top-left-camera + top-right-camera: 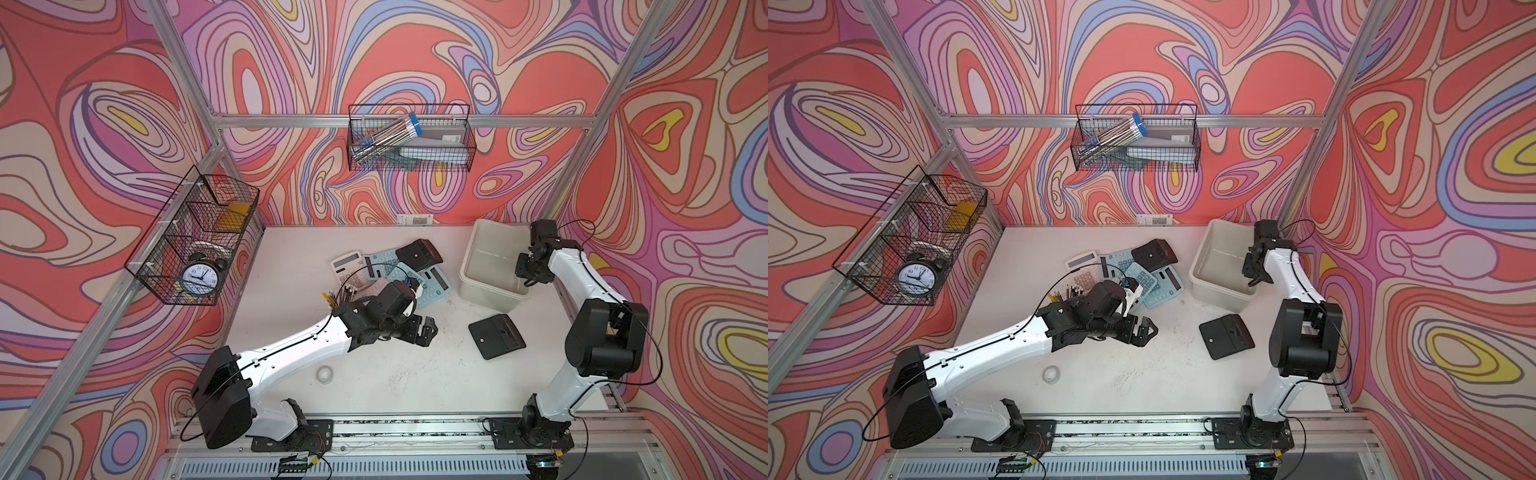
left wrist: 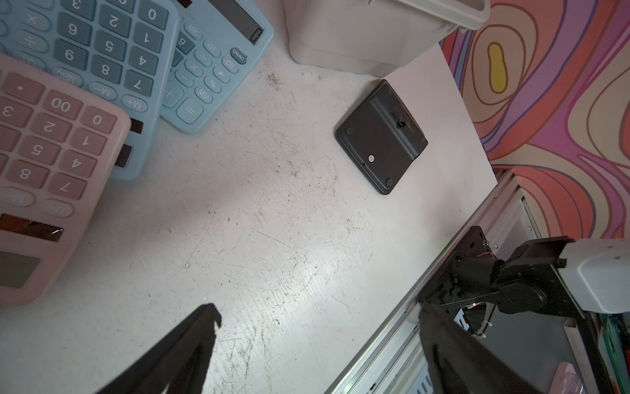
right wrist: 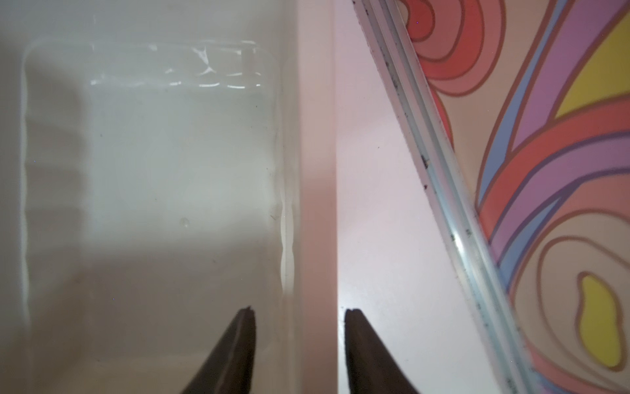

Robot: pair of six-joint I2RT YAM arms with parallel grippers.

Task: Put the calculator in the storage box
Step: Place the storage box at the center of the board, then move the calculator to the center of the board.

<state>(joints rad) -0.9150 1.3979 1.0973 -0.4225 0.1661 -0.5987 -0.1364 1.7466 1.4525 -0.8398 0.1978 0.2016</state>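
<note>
The storage box (image 1: pixel 486 293) (image 1: pixel 1217 295) is an off-white tub at the table's back right, and nothing lies in it. My right gripper (image 1: pixel 527 282) (image 3: pixel 298 310) hangs over its right wall, open. One finger is inside the tub, the other outside the rim (image 3: pixel 317 170). Several calculators lie piled mid-table: pink (image 2: pixel 51 153), three blue ones (image 2: pixel 112 51) (image 1: pixel 432 282) and a black one face down (image 1: pixel 417 253). Another black calculator (image 1: pixel 496 336) (image 2: pixel 381 136) lies face down alone before the box. My left gripper (image 1: pixel 428 328) (image 2: pixel 318 308) hovers wide open by the pile, holding nothing.
A pencil cup (image 1: pixel 340 297) stands left of the pile. A clear tape roll (image 1: pixel 325 374) lies near the front. Black wire baskets hang on the left wall (image 1: pixel 166 266), with a clock (image 1: pixel 198 277), and on the back wall (image 1: pixel 409 166). An aluminium rail (image 2: pixel 443 259) edges the table.
</note>
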